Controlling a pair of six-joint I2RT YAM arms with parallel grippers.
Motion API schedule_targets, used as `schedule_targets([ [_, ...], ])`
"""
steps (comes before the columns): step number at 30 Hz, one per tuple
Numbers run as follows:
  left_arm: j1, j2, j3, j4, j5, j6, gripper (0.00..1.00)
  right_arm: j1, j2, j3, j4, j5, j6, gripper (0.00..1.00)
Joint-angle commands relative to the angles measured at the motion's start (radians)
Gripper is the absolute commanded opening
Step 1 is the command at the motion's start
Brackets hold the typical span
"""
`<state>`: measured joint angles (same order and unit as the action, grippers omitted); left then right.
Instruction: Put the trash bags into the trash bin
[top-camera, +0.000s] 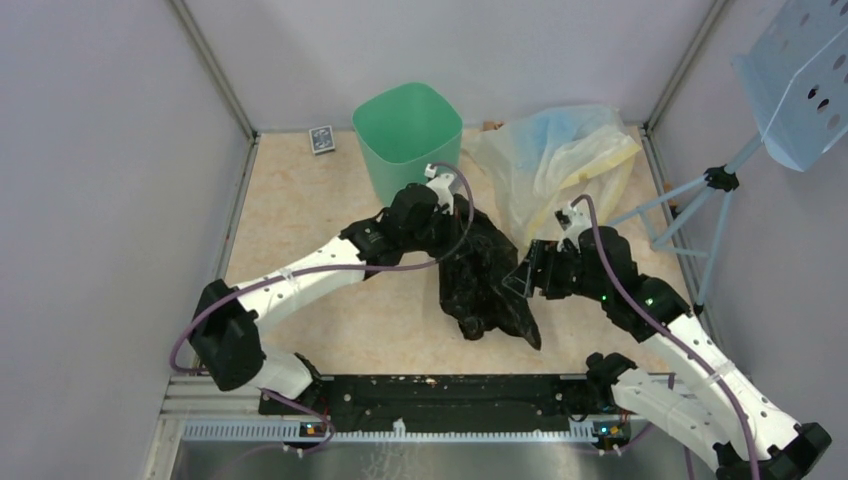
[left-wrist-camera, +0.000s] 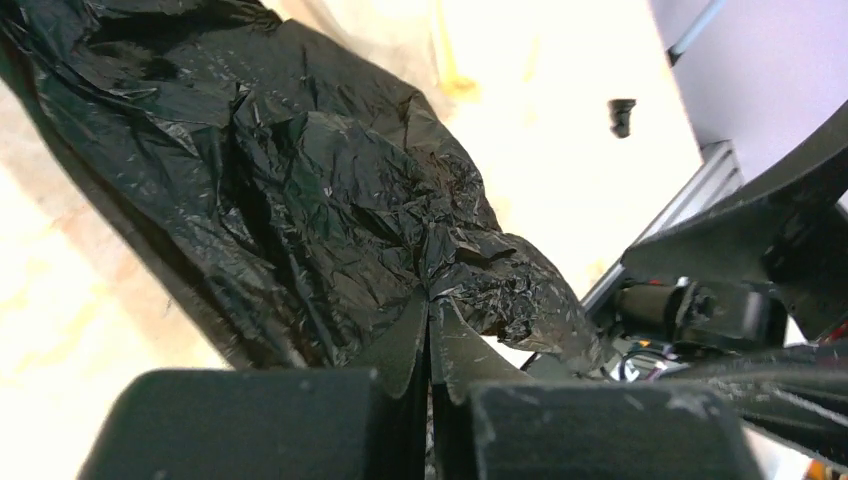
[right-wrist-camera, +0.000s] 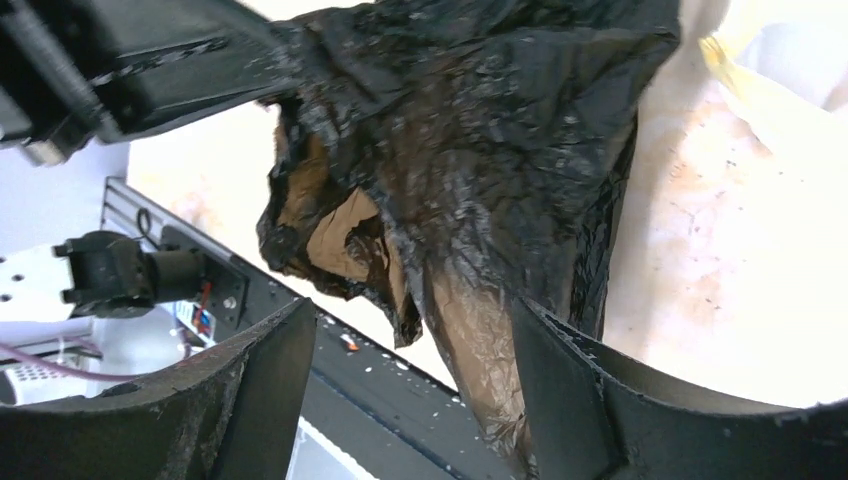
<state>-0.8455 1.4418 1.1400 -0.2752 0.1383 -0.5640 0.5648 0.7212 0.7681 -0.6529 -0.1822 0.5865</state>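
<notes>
The black trash bag (top-camera: 485, 280) hangs crumpled in mid-table, in front of the mint-green trash bin (top-camera: 407, 135) at the back. My left gripper (top-camera: 450, 215) is shut on the bag's top edge; in the left wrist view the fingertips (left-wrist-camera: 432, 315) pinch the glossy plastic (left-wrist-camera: 300, 170). My right gripper (top-camera: 522, 275) is open at the bag's right side. In the right wrist view a hanging fold of the bag (right-wrist-camera: 480, 150) lies between its spread fingers (right-wrist-camera: 560, 390), close to the right one.
A pale translucent yellowish-blue plastic heap (top-camera: 555, 160) lies right of the bin. A light-blue perforated panel (top-camera: 800, 80) on a stand (top-camera: 700, 215) is at the far right. A small dark card box (top-camera: 321, 139) sits left of the bin. Grey walls enclose the table.
</notes>
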Motion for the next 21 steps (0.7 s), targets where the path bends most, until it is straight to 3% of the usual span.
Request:
schedule_targets([
  [1,0.040,0.040,0.057,0.110,0.177,-0.075,0.00,0.032,-0.003,0.064,0.007,-0.035,0.022,0.72],
  [4,0.061,0.069,0.106,0.113,0.228,-0.075,0.00,0.065,0.015,0.046,0.017,0.012,-0.019,0.72],
  [9,0.093,0.073,0.148,0.116,0.288,-0.068,0.00,0.113,0.076,0.044,0.049,0.104,-0.097,0.82],
  [15,0.141,0.034,0.155,0.087,0.335,-0.056,0.00,0.189,0.226,0.089,0.058,0.271,-0.156,0.82],
  [17,0.151,0.012,0.157,0.072,0.340,-0.043,0.00,0.202,0.252,0.103,0.071,0.306,-0.171,0.70],
  [21,0.167,-0.026,0.179,-0.021,0.284,0.034,0.02,0.204,0.262,0.186,0.067,0.348,-0.187,0.20],
])
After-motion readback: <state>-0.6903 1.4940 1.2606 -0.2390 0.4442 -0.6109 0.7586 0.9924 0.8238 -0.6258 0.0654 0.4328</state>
